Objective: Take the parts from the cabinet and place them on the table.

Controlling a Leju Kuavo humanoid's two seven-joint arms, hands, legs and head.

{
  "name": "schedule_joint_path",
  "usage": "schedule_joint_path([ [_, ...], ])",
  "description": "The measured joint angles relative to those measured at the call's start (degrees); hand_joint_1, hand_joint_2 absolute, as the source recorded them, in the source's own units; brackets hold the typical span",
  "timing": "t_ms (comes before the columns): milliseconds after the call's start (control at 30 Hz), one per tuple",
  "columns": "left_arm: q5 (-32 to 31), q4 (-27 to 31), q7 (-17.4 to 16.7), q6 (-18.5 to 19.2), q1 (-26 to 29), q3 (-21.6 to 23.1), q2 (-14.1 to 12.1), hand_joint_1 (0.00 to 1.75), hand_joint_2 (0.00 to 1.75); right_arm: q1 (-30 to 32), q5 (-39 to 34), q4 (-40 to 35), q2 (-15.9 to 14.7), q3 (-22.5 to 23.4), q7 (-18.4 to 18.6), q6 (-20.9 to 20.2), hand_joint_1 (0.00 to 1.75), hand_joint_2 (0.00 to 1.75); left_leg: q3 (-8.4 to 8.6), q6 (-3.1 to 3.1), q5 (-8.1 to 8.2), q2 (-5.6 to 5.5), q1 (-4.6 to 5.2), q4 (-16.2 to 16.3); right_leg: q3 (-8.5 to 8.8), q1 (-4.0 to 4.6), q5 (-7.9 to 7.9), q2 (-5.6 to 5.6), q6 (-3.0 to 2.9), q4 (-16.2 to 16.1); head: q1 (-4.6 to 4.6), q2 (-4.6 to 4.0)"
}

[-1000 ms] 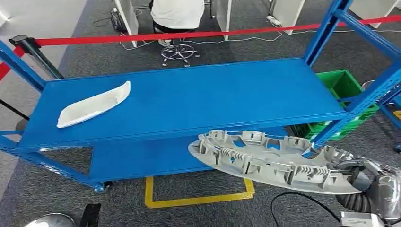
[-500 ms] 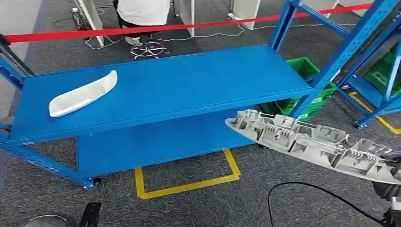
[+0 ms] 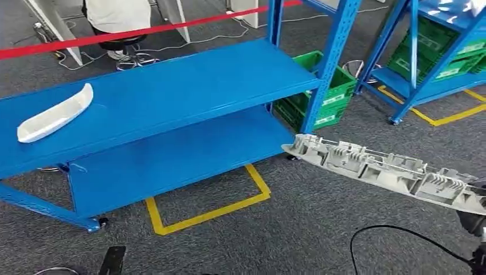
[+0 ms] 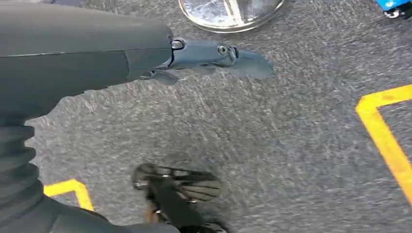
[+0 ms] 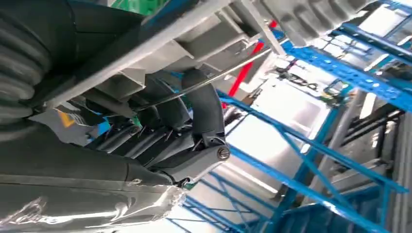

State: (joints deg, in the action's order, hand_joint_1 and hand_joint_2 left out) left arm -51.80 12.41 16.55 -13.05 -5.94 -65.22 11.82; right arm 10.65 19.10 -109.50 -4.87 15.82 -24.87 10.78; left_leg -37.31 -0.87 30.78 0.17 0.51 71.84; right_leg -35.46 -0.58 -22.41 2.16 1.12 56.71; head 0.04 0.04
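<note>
While I steer away from the blue rack [image 3: 172,91], my right hand [image 5: 184,141] clamps one end of the long grey ribbed part [image 3: 378,169], carried level over carpet. It looks stiff, light, awkwardly overhung; a mid-span grip suits better. Left hand [image 4: 214,56] hangs empty, fingers extended.

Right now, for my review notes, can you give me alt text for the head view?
The robot's right hand holds a long grey ribbed part level above grey carpet, clear of the blue shelf rack. A white curved part lies on the rack's upper shelf; green crates sit beyond.
</note>
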Motion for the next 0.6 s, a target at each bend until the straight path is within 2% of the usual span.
schedule_joint_path([
  [33,-0.02,0.00,-0.09,0.00,-0.03,0.00,0.00,0.00,1.75,-0.02,0.00,0.13,0.00,0.00,0.00,0.00,1.75,1.75,2.59,0.26,-1.98,-0.27,-0.01,-3.37,-0.86,-0.03,0.73,0.64,0.10,0.00,0.04,0.00],
  [67,-0.11,0.00,-0.24,0.00,-0.09,0.02,0.00,0.00,1.75,-0.04,0.00,0.15,0.00,0.00,0.00,0.00,1.75,1.75,5.18,0.51,-2.89,-0.95,-0.02,-7.00,-1.50,-0.09,1.32,1.12,0.28,0.00,0.02,0.00],
  [100,-0.13,0.00,-0.50,0.00,-0.24,0.02,-0.09,0.00,1.75,-0.13,0.02,0.15,0.00,0.00,0.00,0.00,1.75,1.75,9.50,0.85,-2.03,-3.65,-0.11,-12.59,-2.16,-0.18,2.08,1.67,0.62,0.07,-0.02,0.00],
  [133,-0.13,0.00,-0.55,0.00,-0.32,0.04,-0.04,0.00,1.75,-0.43,0.07,0.18,0.00,0.00,0.02,0.00,1.75,1.75,12.14,1.28,-0.92,-4.26,-0.19,-17.17,-2.76,0.18,2.65,2.23,0.95,0.31,0.07,0.00],
  [167,-0.13,0.00,-0.59,0.02,-0.40,0.04,0.04,0.00,1.75,-0.62,0.07,0.26,0.00,0.00,-0.02,-0.02,1.75,1.75,11.77,1.13,-0.64,-4.02,-0.17,-17.21,-3.05,0.15,3.56,2.63,1.21,0.21,0.11,0.02],
  [200,-0.13,0.00,-0.59,0.00,-0.49,0.07,0.13,0.00,1.75,-0.80,0.00,0.42,0.00,0.00,-0.07,-0.02,1.75,1.75,11.21,1.35,-0.93,-3.50,0.06,-16.93,-3.24,-0.03,4.41,3.13,1.62,-0.33,0.00,0.00],
  [233,-0.13,0.00,-0.59,0.00,-0.41,0.07,0.22,0.00,1.75,-0.80,-0.02,0.53,0.00,0.00,-0.07,-0.02,1.75,1.75,10.99,1.71,-1.35,-2.99,0.15,-16.84,-3.32,-0.07,5.06,3.68,2.07,-0.71,0.06,0.00],
  [267,-0.13,-0.04,-0.59,0.00,-0.35,0.07,0.44,0.00,1.75,-0.70,0.00,0.70,0.00,0.00,-0.07,-0.02,1.75,1.75,10.47,2.19,-2.14,-2.15,-0.33,-17.10,-3.67,-0.14,5.19,3.41,2.28,-0.69,0.09,0.00],
  [300,-0.11,-0.04,-0.59,-0.13,-0.39,0.07,0.24,0.00,1.75,-0.70,-0.02,0.88,-0.02,0.04,-0.07,-0.02,1.75,1.75,9.80,2.71,-2.83,-1.46,-0.19,-17.05,-4.59,0.03,2.22,0.48,2.42,0.80,0.35,0.02],
  [333,-0.13,-0.04,-0.57,-0.15,-0.34,0.07,0.22,0.00,1.75,-0.95,-0.02,1.05,-0.02,0.02,-0.04,-0.02,1.75,1.75,9.20,3.07,-3.43,-0.90,-0.06,-17.05,-5.50,-0.01,-1.59,-0.88,2.57,4.08,0.57,0.00],
  [367,-0.11,-0.04,-0.57,-0.13,-0.32,0.07,0.22,0.00,1.75,-1.03,-0.02,1.20,0.00,-0.07,-0.04,-0.02,1.75,1.75,8.40,3.12,-4.09,-0.35,0.07,-16.99,-6.63,-0.12,-5.42,-1.58,2.84,8.89,0.63,0.00],
  [400,-0.11,-0.04,-0.55,-0.13,-0.33,0.07,0.22,0.00,1.75,-1.06,-0.04,1.27,0.00,-0.09,-0.07,0.00,1.75,1.75,7.53,3.19,-4.79,0.38,0.16,-16.94,-7.57,-0.16,-8.10,-1.81,3.01,13.87,0.61,0.00],
  [433,-0.07,-0.04,-0.55,-0.15,-0.32,0.07,0.20,0.00,1.75,-1.08,-0.11,1.38,0.00,-0.07,-0.07,0.02,1.75,1.75,6.65,3.20,-5.38,1.02,0.21,-16.85,-7.95,-0.16,-8.90,-1.83,3.16,17.55,0.68,0.00],
  [467,0.13,-0.04,-0.55,-0.17,-0.32,0.07,0.20,0.00,1.75,-1.07,-0.22,1.51,0.00,-0.04,-0.02,0.02,1.75,1.75,5.71,3.15,-6.01,1.75,0.29,-16.69,-7.43,-0.16,-7.83,-1.83,3.25,19.30,0.63,0.00],
  [500,0.35,-0.04,-0.55,-0.35,-0.33,0.07,0.20,0.00,1.75,-1.04,-0.31,1.64,0.00,-0.02,0.04,0.00,1.75,1.75,4.63,3.01,-6.65,2.39,0.36,-16.48,-5.47,-0.16,-5.27,-1.90,3.26,18.34,0.65,0.00],
  [533,0.44,-0.04,-0.55,-0.46,-0.33,0.04,0.20,0.00,1.75,-1.01,-0.46,1.66,0.00,0.00,0.04,0.02,1.75,1.75,3.79,2.84,-7.12,3.04,0.41,-16.31,-2.68,-0.16,-3.35,-2.16,3.24,15.37,0.63,0.00],
  [567,0.70,-0.04,-0.55,-0.50,-0.35,0.04,0.20,0.00,1.75,-1.02,-0.57,1.66,0.00,0.02,0.07,0.00,1.75,1.75,3.11,2.63,-7.58,3.50,0.45,-16.13,1.13,-0.15,-2.56,-2.94,3.19,10.77,0.63,0.00],
  [600,0.90,-0.04,-0.55,-0.59,-0.43,0.02,0.17,0.00,1.75,-1.08,-0.65,1.66,0.00,0.02,0.04,0.02,1.75,1.75,2.87,2.38,-7.98,3.91,0.63,-15.86,5.42,-0.12,-4.32,-4.96,3.20,5.14,0.61,0.00],
])
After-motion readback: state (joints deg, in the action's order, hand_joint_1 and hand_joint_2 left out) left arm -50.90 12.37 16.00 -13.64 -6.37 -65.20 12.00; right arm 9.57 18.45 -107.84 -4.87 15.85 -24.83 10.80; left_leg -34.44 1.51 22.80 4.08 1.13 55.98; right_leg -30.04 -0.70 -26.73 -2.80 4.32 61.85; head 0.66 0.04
